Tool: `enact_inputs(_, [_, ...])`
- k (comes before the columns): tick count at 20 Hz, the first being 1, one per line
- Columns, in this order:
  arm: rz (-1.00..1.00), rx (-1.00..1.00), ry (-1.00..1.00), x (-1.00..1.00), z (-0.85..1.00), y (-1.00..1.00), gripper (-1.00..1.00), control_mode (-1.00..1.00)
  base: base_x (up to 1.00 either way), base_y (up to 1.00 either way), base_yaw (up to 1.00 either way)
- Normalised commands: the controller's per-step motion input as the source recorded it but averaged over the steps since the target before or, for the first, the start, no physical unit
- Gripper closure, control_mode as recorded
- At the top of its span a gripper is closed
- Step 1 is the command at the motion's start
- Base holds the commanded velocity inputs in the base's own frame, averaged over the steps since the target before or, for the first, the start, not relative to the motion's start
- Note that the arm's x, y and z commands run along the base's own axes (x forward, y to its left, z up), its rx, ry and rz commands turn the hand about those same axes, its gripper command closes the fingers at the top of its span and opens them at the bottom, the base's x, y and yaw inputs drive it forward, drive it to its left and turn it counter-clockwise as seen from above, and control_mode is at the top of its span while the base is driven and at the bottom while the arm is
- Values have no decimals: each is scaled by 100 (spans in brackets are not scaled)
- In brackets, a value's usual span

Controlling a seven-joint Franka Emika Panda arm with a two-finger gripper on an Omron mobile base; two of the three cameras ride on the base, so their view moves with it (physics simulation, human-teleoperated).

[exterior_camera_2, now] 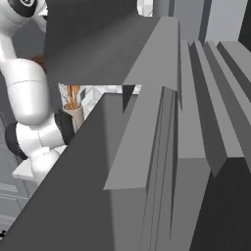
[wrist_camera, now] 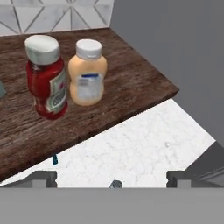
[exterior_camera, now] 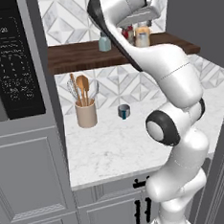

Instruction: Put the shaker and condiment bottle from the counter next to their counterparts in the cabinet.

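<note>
crock (exterior_camera: 86, 114) holds utensils, maybe wooden; gripper (wrist_camera: 111, 177) wide open, empty.

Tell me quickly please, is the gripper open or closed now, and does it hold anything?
Gripper: open, holding nothing; the red bottle stands free on the shelf beside the orange bottle.

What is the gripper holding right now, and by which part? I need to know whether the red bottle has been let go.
Nothing. The gripper is open, and the red bottle stands free on the shelf.
</note>
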Motion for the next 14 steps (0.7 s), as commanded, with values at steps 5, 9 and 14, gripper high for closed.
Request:
enact_inputs(5, [0,0,-6,-92,-49,0,-100,-100,0,0,0])
enact_inputs(9, [3,0,-17,-92,-72,-7,-100,-100,0,0,0])
enact_inputs(14, [7,2,-21,-85,-79,-17,-100,-100,0,0,0])
